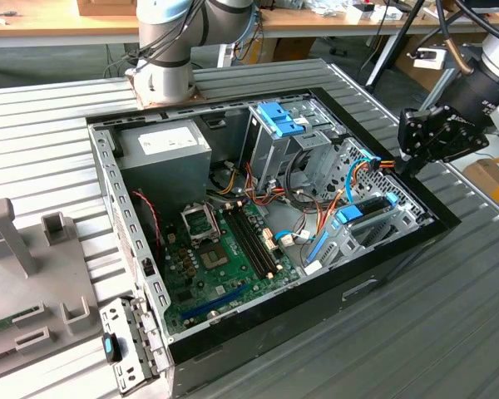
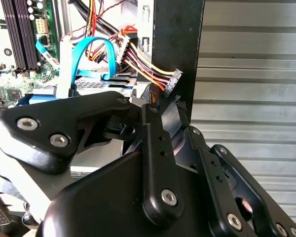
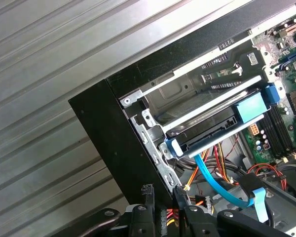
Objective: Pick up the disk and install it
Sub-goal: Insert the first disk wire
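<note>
Lying open on the ribbed worktop [image 1: 50, 133], the computer case [image 1: 274, 326] shows its motherboard [image 1: 224, 258] toward the exterior view's left. Further right, the disk [image 1: 368, 208] sits in a bay [image 1: 392, 229] beside the case's corner. The gripper [image 1: 403, 162] hovers just outside that corner, near a wired connector [image 2: 173, 80]; whether apart or clamped cannot be told.

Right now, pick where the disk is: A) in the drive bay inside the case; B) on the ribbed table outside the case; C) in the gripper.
A: the disk, with blue side rails, lies in the metal drive bay of the case, apart from the gripper.
</note>
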Controlling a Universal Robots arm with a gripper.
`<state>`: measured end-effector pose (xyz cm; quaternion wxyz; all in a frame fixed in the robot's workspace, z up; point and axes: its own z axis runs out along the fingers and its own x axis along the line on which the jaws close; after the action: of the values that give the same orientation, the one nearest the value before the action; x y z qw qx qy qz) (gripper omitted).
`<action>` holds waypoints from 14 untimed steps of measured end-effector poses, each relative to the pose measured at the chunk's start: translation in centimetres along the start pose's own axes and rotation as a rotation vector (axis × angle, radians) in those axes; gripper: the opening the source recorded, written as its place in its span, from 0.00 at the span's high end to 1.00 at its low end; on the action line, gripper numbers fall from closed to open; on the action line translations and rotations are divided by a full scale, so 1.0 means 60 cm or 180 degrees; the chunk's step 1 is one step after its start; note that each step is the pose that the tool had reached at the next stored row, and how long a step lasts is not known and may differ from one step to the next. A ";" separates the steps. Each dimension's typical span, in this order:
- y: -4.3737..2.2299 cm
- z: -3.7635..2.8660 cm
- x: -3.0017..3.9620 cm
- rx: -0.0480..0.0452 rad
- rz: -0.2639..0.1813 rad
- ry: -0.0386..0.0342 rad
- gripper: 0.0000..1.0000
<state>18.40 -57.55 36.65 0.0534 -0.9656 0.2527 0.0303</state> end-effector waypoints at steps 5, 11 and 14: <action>-0.005 0.000 0.002 0.0000 0.0000 0.0000 0.71; -0.005 0.000 0.002 -0.0001 0.0000 0.0000 0.71; -0.004 0.000 0.002 -0.0002 0.0000 0.0001 0.73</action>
<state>18.63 -57.37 36.65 0.0531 -0.9656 0.2527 0.0302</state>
